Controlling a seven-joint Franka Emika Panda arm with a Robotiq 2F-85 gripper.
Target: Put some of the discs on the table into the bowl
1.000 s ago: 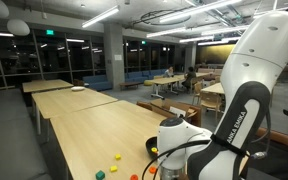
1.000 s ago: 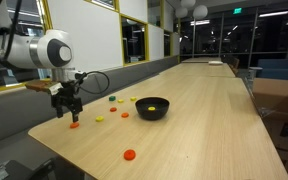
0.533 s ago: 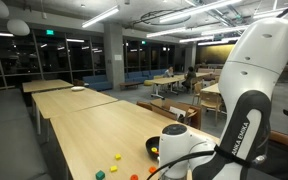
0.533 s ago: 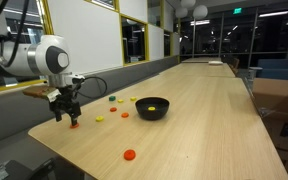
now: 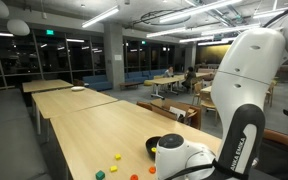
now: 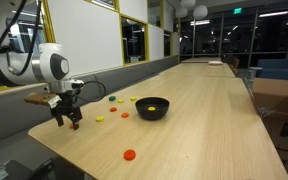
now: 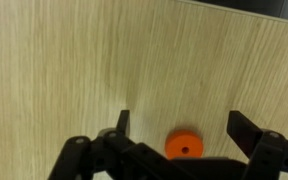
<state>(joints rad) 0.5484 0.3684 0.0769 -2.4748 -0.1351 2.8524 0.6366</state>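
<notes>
My gripper (image 7: 184, 128) is open and hangs low over the pale wood table (image 7: 74, 70), with an orange disc (image 7: 184, 146) lying flat between its two fingers (image 7: 246, 130), apart from both. In an exterior view the gripper (image 6: 67, 117) is at the table's near corner, well to the side of the black bowl (image 6: 152, 108), which holds a yellow disc (image 6: 150, 108). Other discs lie on the table: orange (image 6: 130, 155), yellow (image 6: 100, 119), green (image 6: 124, 114). The bowl (image 5: 154, 146) is partly hidden behind the arm in an exterior view.
More discs lie by the window-side table edge (image 6: 111, 98). The table edge (image 6: 54, 150) is close to the gripper. Yellow (image 5: 115, 157) and green (image 5: 113, 169) discs show beside the arm's white body (image 5: 184, 160). More long tables (image 5: 59, 88) stand further back.
The arm has lowered a little, so the gripper now stands around the orange disc. The jaws stay open.
</notes>
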